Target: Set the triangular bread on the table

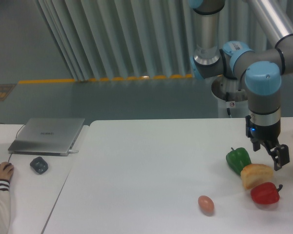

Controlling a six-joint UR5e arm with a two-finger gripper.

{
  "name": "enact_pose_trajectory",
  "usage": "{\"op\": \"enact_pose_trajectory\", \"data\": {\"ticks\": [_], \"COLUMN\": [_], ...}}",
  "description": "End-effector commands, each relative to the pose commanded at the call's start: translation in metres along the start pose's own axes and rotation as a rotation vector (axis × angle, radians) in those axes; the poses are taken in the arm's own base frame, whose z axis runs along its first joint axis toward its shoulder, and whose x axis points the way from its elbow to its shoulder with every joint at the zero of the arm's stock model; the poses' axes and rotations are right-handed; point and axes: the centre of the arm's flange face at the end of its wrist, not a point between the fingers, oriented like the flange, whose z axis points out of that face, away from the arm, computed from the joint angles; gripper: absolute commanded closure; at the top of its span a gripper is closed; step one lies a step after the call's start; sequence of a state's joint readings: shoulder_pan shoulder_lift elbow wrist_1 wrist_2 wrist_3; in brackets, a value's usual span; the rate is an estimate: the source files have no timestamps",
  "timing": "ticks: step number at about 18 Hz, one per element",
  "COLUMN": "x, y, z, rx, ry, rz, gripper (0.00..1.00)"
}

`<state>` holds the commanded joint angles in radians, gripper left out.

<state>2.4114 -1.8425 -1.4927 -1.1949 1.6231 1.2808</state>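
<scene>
The triangular bread (256,175) lies on the white table (151,165) at the right, wedged between a green pepper (239,160) and a red pepper (265,193). It is golden-tan with a paler top. My gripper (269,152) hangs just above and slightly right of the bread, open, with nothing between its fingers.
A small pinkish-tan egg (206,204) lies near the table's front. A narrower desk to the left holds a closed laptop (48,135), a dark small object (39,165) and a person's resting hand (0,171). The robot base (234,87) stands behind the table.
</scene>
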Motion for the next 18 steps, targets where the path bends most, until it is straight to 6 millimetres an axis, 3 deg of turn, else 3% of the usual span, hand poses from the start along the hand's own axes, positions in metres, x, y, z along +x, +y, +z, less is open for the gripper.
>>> {"op": "enact_pose_trajectory", "data": {"ticks": [5,7,10,13,18], "x": [-0.008,-0.02,-0.031,-0.036,-0.034], "y": [0.024,0.044,0.082,0.108,0.118], "z": [-0.017,-0.027,-0.02,-0.012,0.013], "rx": [0.017,0.007,-0.004,-0.006,0.004], "ry": [0.016,0.052,0.105,0.136,0.181], "rz": [0.104,0.182,0.293,0.334,0.319], "gripper": [0.0,0.0,0.0,0.0,0.0]}}
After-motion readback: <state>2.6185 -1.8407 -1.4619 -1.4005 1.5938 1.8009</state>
